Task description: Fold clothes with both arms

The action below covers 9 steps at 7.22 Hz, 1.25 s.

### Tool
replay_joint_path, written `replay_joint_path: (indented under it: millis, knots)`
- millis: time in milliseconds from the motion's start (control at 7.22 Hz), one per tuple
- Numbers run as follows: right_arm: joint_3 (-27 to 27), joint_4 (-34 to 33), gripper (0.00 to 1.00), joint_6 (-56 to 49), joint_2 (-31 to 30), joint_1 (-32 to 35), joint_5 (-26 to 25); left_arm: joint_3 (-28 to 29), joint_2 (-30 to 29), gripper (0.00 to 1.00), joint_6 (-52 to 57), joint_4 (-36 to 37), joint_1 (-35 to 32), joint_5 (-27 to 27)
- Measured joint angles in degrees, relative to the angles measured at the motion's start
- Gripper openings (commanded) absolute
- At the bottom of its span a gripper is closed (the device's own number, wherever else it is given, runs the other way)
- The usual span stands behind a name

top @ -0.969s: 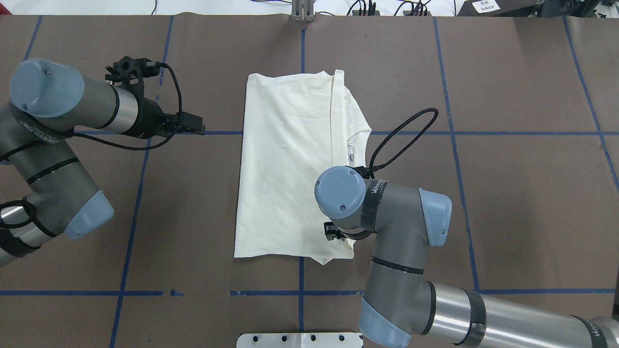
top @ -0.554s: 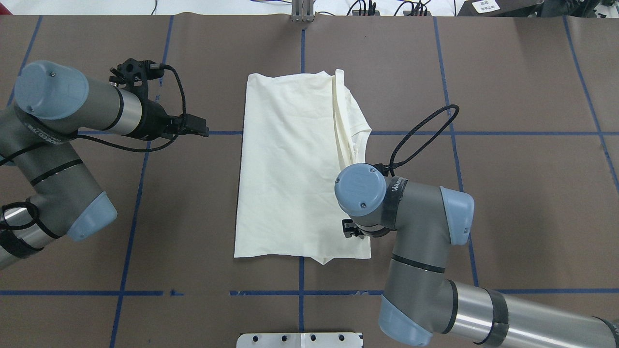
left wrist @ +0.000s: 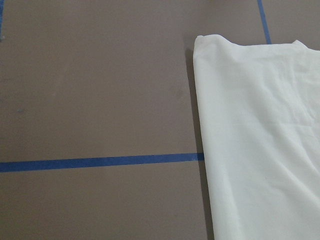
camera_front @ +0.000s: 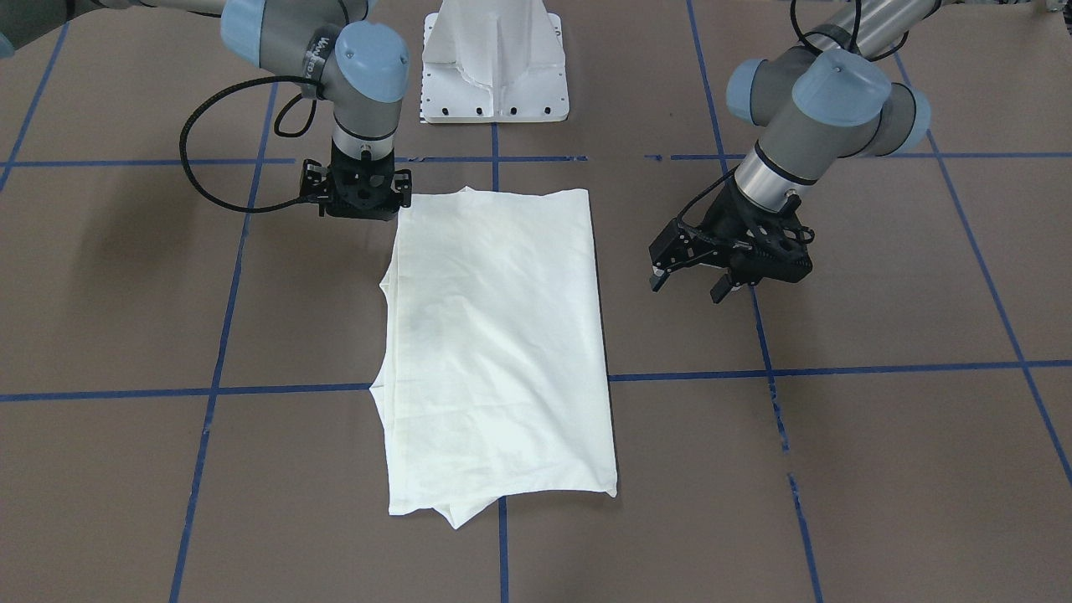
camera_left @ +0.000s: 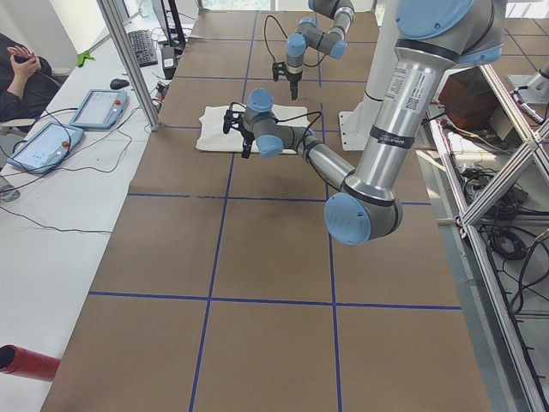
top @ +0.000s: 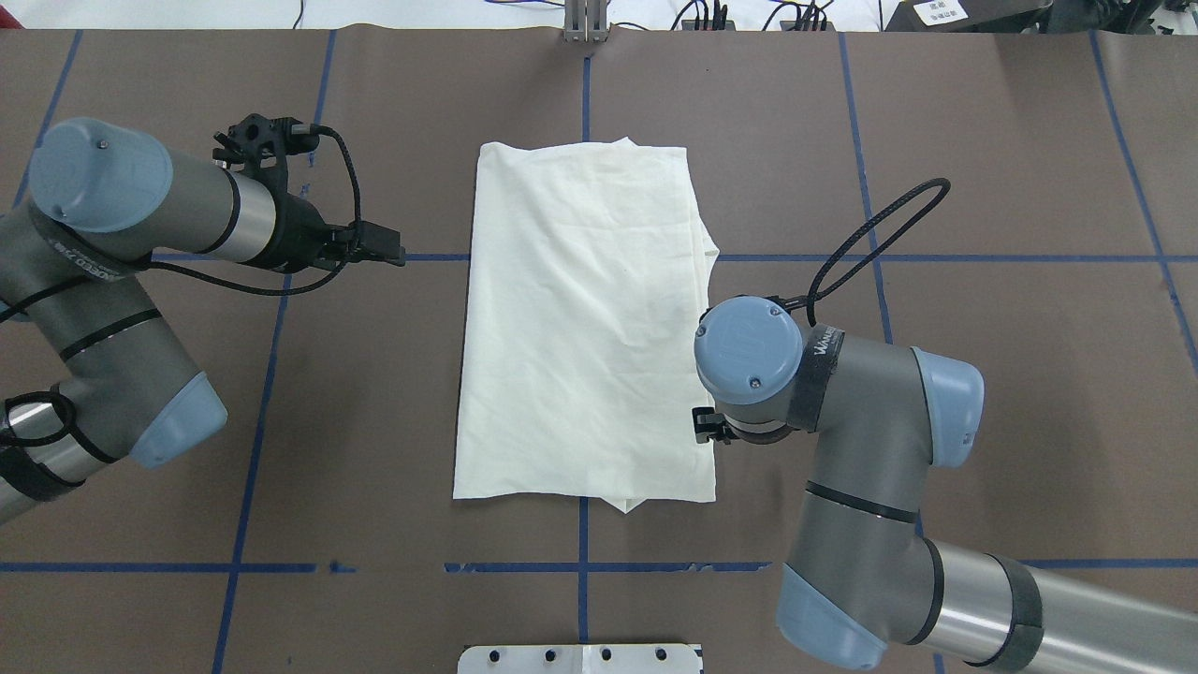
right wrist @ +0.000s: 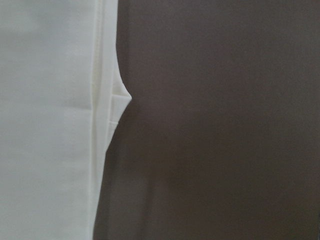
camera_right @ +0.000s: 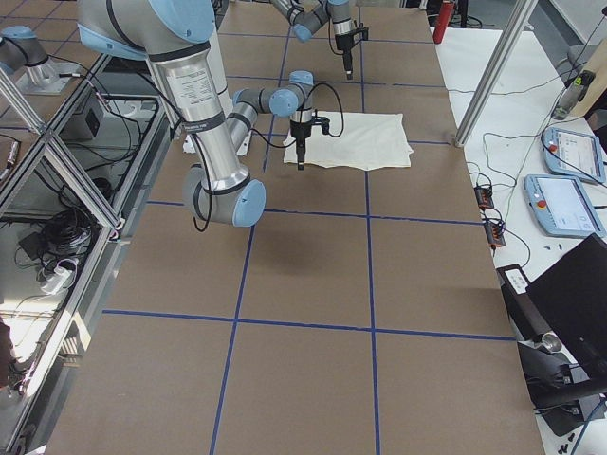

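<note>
The cream T-shirt [top: 580,318] lies folded into a long rectangle in the middle of the table, plain side up, with no print showing; it also shows in the front view [camera_front: 494,335]. My right gripper [top: 706,427] points straight down at the shirt's right edge near the near corner [camera_front: 362,211]. It does not grip the cloth. The right wrist view shows the shirt's hemmed edge [right wrist: 100,125] close up. My left gripper [camera_front: 688,283] is open and empty, hovering left of the shirt [top: 388,254].
The brown table cover [top: 983,187] is marked with blue tape lines [top: 936,257]. The white pedestal base [camera_front: 494,75] stands at the robot's side of the table. Desks with tablets [camera_left: 51,142] and an operator lie beyond the far edge.
My right gripper has moved right along the shirt's near end, and the top layer has spread rightward to cover the shirt's right side. The left arm has barely moved.
</note>
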Motion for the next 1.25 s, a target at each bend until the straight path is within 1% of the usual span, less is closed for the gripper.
replay_joint_path:
  millis: [138, 277, 415, 554, 831, 969, 1246]
  knots:
    - [1.78, 2.5, 1.0, 0.09, 0.17, 0.42, 0.33, -0.42, 0.06, 1.0, -3.29, 0.04, 1.28, -0.12]
    - [3.1, 6.36, 1.0, 0.43, 0.16, 0.83, 1.14, -1.12, 0.05, 1.0, -9.69, 0.11, 4.21, 0.08]
    - [4.07, 9.07, 1.0, 0.8, 0.15, 1.11, 2.1, -1.98, 0.02, 1.0, -17.6, 0.28, 8.08, 1.49]
    - [5.17, 10.45, 1.0, 1.0, 0.2, 1.33, 3.03, -3.13, -0.04, 1.0, -25.03, 1.45, 12.56, 4.69]
    - [6.42, 11.97, 1.0, 1.54, 0.31, 1.55, 4.22, -5.86, -1.58, 0.98, -35.29, 10.24, 21.93, 11.94]
    - [6.56, 13.13, 1.0, 1.84, 0.31, 1.68, 4.43, -6.5, -2.87, 0.96, -37.72, 14.68, 24.4, 14.23]
    - [6.58, 14.01, 1.0, 2.02, 0.3, 2.06, 4.58, -6.74, -3.63, 0.94, -39.11, 18.45, 25.87, 15.84]
